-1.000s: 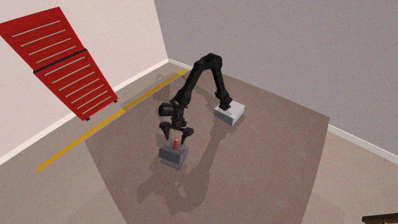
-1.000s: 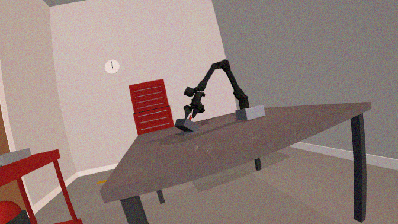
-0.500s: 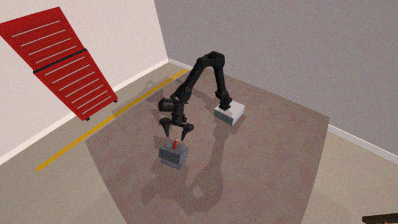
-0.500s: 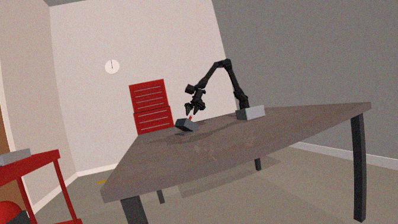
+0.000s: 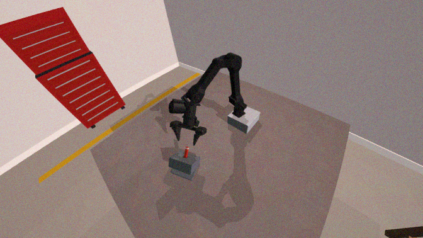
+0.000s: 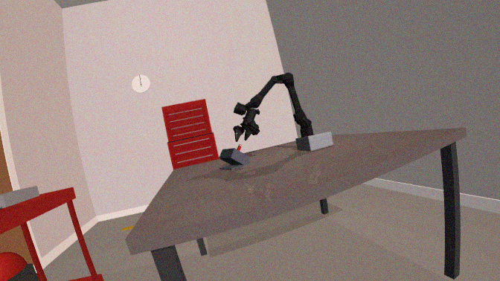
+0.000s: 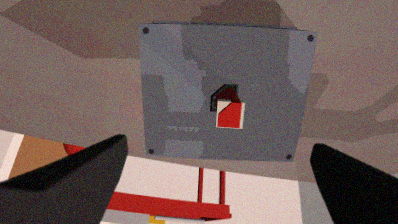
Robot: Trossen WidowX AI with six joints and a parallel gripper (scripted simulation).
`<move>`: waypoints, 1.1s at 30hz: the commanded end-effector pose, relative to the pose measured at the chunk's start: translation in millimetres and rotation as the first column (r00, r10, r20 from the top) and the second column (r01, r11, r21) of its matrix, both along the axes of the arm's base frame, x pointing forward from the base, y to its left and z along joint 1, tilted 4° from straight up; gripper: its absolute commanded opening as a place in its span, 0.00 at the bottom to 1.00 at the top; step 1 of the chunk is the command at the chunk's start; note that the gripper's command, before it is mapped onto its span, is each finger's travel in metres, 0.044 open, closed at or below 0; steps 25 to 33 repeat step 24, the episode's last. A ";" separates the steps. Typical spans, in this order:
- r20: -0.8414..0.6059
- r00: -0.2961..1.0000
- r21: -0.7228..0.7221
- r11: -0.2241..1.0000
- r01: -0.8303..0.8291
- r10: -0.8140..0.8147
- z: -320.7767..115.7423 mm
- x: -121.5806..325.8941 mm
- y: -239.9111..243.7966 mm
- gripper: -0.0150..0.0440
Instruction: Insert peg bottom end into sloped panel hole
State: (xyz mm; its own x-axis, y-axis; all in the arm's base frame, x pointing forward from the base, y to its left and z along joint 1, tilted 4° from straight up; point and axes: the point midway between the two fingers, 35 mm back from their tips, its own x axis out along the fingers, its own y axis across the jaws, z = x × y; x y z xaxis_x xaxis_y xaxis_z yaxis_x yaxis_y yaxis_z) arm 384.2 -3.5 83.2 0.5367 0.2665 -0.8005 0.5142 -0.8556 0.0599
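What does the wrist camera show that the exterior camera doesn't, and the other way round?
Only the wrist view shows the panel's face head-on, with corner screws, the dark hole and the peg's square red end in it. Only the exterior view shows the whole arm, its base block, the table legs, a wall clock and a red drawer cabinet. Both show the open gripper, apart from the peg.

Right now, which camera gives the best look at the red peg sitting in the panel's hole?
The wrist view: it looks straight down at the panel, with the peg's square red end and the hole's dark edge filling the middle. The top view shows only a small red stub on the block; the exterior view shows a tiny red speck below the open gripper.
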 end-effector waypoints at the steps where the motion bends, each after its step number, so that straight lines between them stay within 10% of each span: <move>1: 0.005 1.000 0.001 1.000 -0.006 0.006 7.4 -3.4 -1.7 1.00; 33: 0.003 1.000 -0.001 1.000 -0.002 0.002 32.3 -23.5 -12.8 1.00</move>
